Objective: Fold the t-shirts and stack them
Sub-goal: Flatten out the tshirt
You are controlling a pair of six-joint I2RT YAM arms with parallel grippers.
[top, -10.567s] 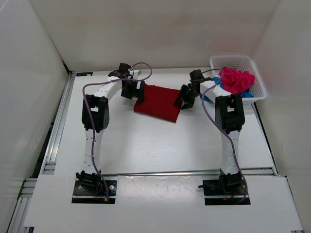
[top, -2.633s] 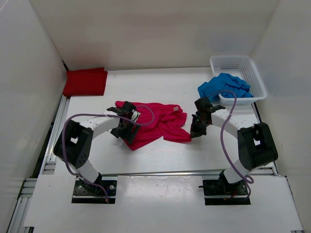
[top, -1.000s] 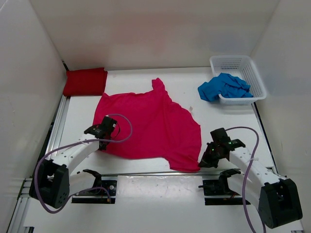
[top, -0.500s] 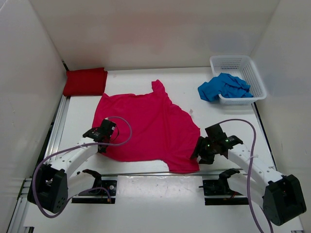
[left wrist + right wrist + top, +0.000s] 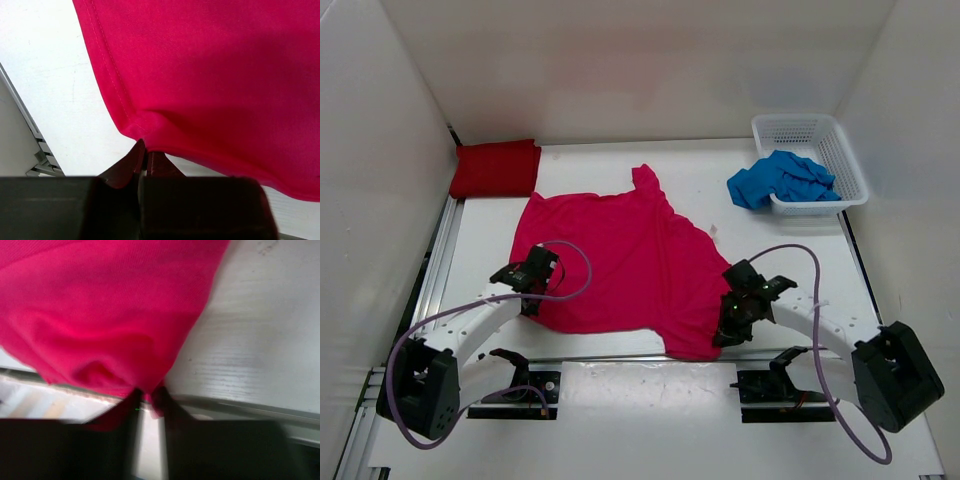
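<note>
Since half a second earlier, the right end effector [image 5: 724,331] has shifted left and nearer, carrying the near right corner of the pink t-shirt [image 5: 620,262] with it; the left arm and the rest of the scene are unchanged.

Far left: the dark red t-shirt [image 5: 496,168] lies folded in a flat rectangle at the far left corner of the worktop [image 5: 790,262], almost touching the pink t-shirt.

Left of centre: the left end effector [image 5: 526,303] is clenched on the pink t-shirt's near left corner. In the left wrist view its fingers [image 5: 125,171] meet on the stitched hem, and the cloth puckers at the pinch.

Centre: the pink t-shirt is spread open and largely flat, one sleeve pointing to the far side, its near edge close to the worktop's near rail.

Right of centre: the right end effector grasps the near right corner. The right wrist view is blurred, yet its fingers [image 5: 169,409] stand close together with fabric bunched between them.

Far right: the blue t-shirt [image 5: 778,180] lies crumpled, partly inside the white mesh basket [image 5: 808,124] and partly spilling over its left edge onto the worktop.
</note>
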